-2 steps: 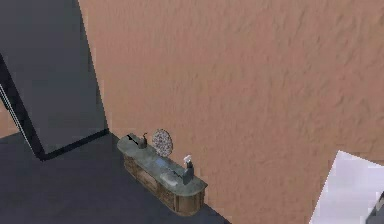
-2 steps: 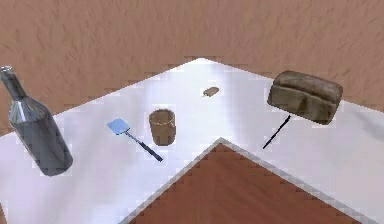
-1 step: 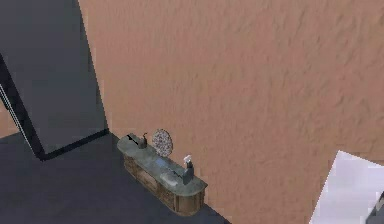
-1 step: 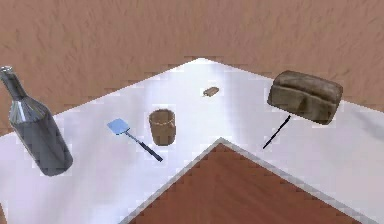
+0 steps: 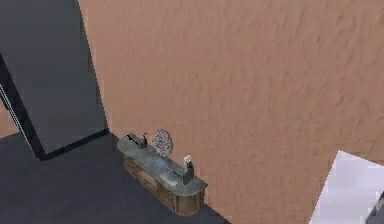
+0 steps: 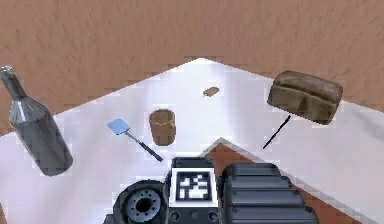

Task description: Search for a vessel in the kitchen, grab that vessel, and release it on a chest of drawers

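A small brown cup (image 6: 162, 125) stands upright on a white tabletop (image 6: 230, 100) in the arm side view. Left of it a tall grey bottle (image 6: 35, 125) stands near the table's left end. At the bottom edge sits a white square with black marks (image 6: 196, 187), and left of it the gripper's dark body (image 6: 142, 205). Its far end is not clear, so I cannot tell whether it holds anything. In the forward view a low wooden cabinet with a greenish top (image 5: 160, 172) stands against a brown wall.
A blue-headed spatula (image 6: 128, 133) lies left of the cup. A brown loaf (image 6: 305, 95), a thin dark utensil (image 6: 277, 133) and a small brown lump (image 6: 211, 92) lie further right. On the cabinet stand a round plate-like disc (image 5: 163, 142) and small items. A tall dark grey object is at the forward view's left.
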